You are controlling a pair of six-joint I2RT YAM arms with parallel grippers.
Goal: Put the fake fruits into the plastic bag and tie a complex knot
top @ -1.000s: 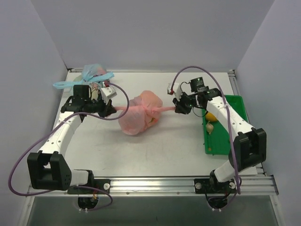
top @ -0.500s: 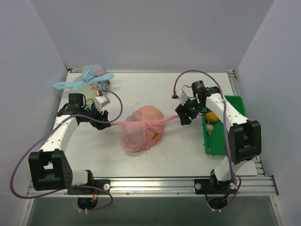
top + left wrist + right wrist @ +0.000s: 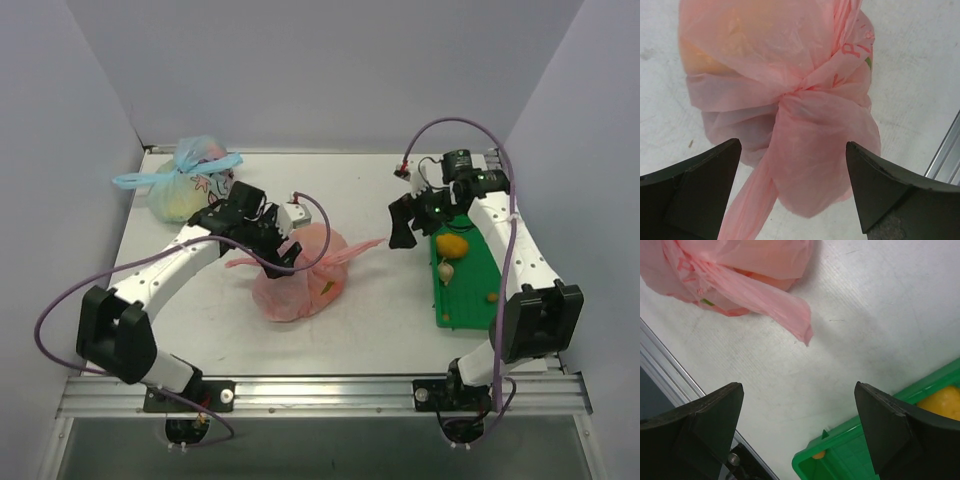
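Thin crinkly translucent pink plastic bag (image 3: 295, 280), lumpy knot (image 3: 790, 97) just ahead between spread, empty left gripper (image 3: 793, 150) fingers. Spread, empty right gripper (image 3: 799, 387): pointed bag tail ahead, bare table (image 3: 865, 315) between, green tray (image 3: 840, 460) rim beside.

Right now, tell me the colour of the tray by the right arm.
The tray is bright green; the top external view shows it best.

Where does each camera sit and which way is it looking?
Top external: above, behind the robot, looking down on the table; left arm and right arm show.
Left wrist: wrist-mounted, looks down on the knot of the pink bag; open left gripper frames it.
Right wrist: wrist-mounted, looks down on table and green tray corner; open right gripper shows.
Shared: the pink bag appears in all three.
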